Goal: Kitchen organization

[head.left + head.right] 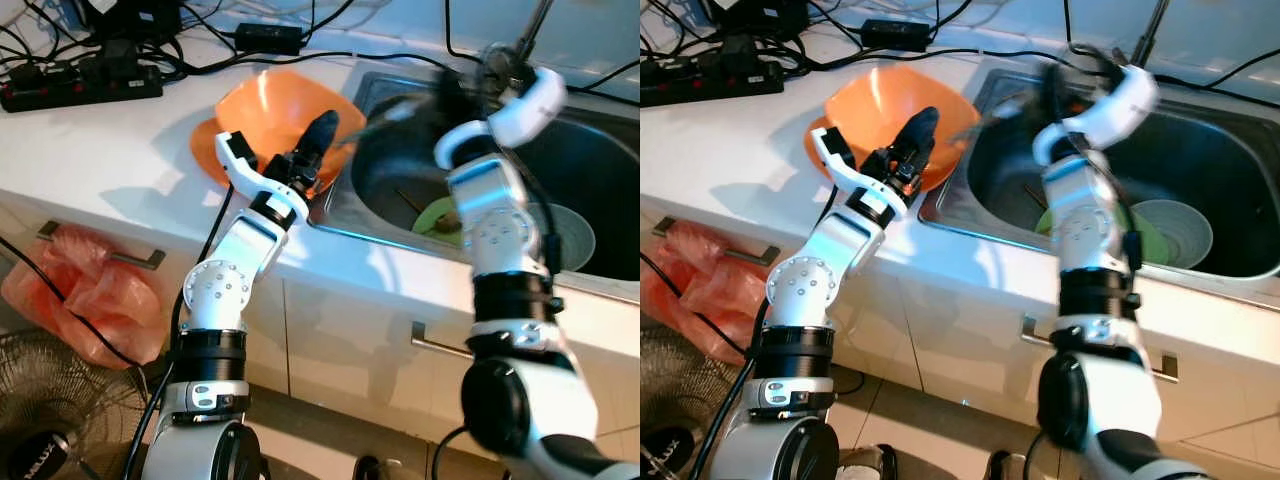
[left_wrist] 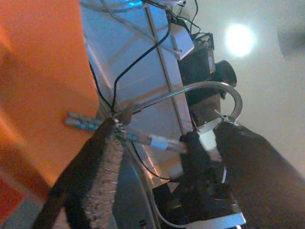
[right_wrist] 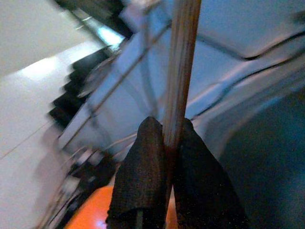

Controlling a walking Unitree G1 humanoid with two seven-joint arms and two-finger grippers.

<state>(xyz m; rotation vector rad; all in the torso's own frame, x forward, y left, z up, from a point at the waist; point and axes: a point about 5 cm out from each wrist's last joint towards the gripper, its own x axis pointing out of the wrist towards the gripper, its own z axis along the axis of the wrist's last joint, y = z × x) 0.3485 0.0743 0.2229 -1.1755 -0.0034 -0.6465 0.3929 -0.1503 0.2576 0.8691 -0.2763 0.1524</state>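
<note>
From the left eye view: the left tool (image 1: 318,135) reaches over the orange bowl (image 1: 262,115), which sits on the white desk (image 1: 100,150) right at the sink's (image 1: 600,170) near-left corner. The right tool (image 1: 470,75) is blurred up over the sink's back edge, with a pale stick streaking from it toward the bowl. Down in the basin lie a green plate (image 1: 432,215) and a grey bowl (image 1: 575,235). A black power strip (image 1: 80,85) with tangled cables runs along the desk's far-left corner. Below the desk edge, a pink plastic bag (image 1: 85,290) hangs on a cabinet handle, and a fan (image 1: 55,410) stands on the floor.

Right eye view: same layout, the left tool dark against the orange bowl's rim beside the sink.

Left wrist view: the fingers (image 2: 95,176) stand spread wide apart, nothing between them; the orange bowl's wall is just beside one finger, and the curved tap (image 2: 209,88) arcs beyond.

Right wrist view: the two fingers (image 3: 143,176) are pressed together, pinching a wooden chopstick (image 3: 183,62) that runs straight out past them; orange shows beneath the fingers.
</note>
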